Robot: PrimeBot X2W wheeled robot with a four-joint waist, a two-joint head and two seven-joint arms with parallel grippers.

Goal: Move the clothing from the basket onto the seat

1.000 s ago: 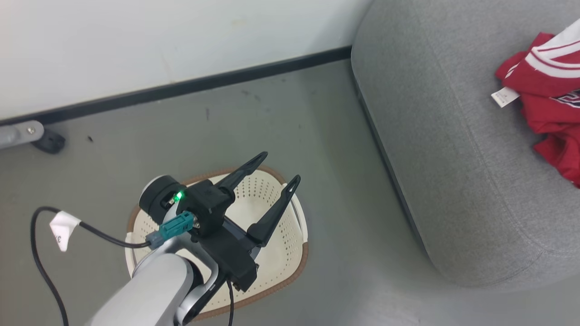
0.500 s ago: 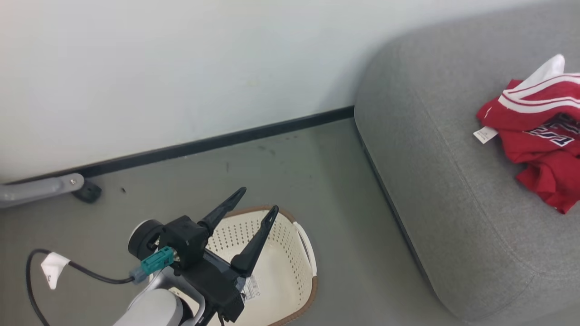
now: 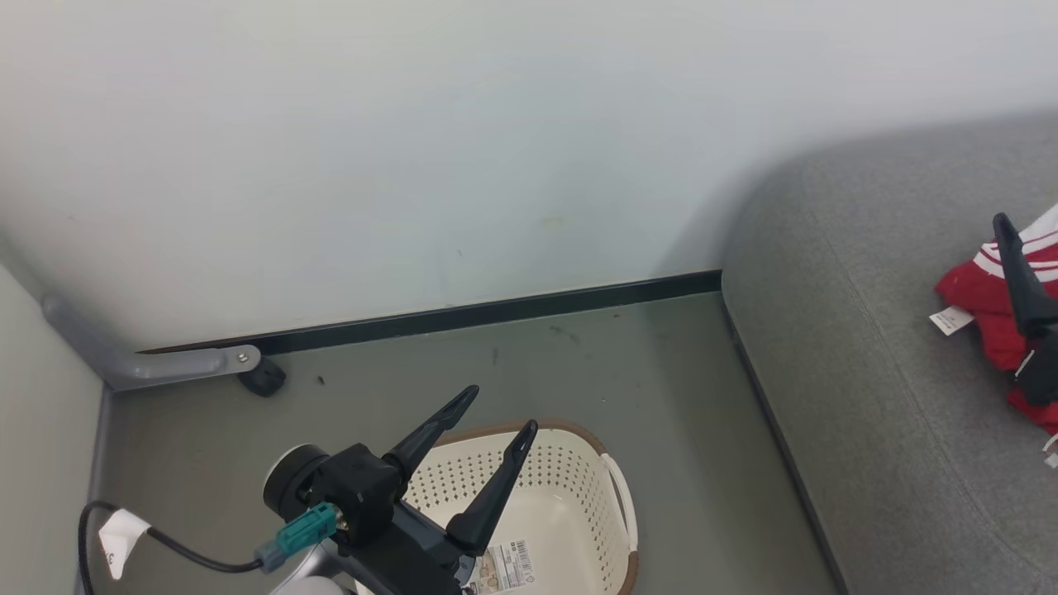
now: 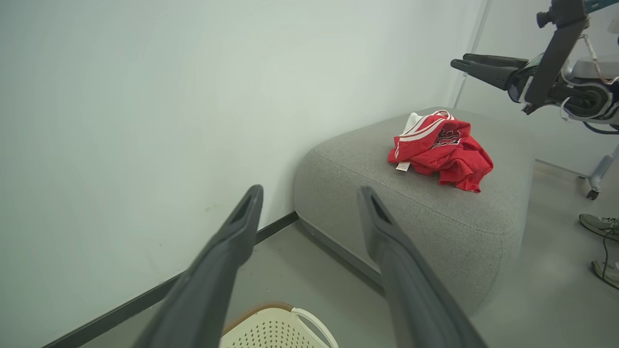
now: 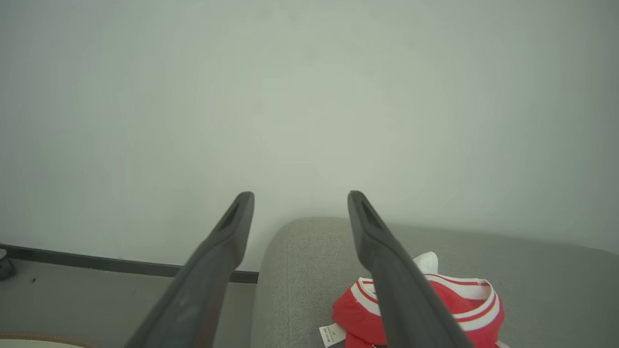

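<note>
The large grey woven seat (image 4: 435, 217) stands at the right. On top of it lies the clothing (image 4: 442, 154), a crumpled bright red heap with white striped trim and a white tag. The cream perforated basket (image 3: 579, 487) sits left on the floor (image 3: 661, 372). The left hand (image 3: 502, 406) and right hand (image 5: 301, 195) are both spread wide, gripping nothing.

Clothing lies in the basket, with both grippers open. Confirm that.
Not so. The left wrist view shows the clothing on the seat, not in the basket. The left gripper and right gripper are indeed open.
</note>
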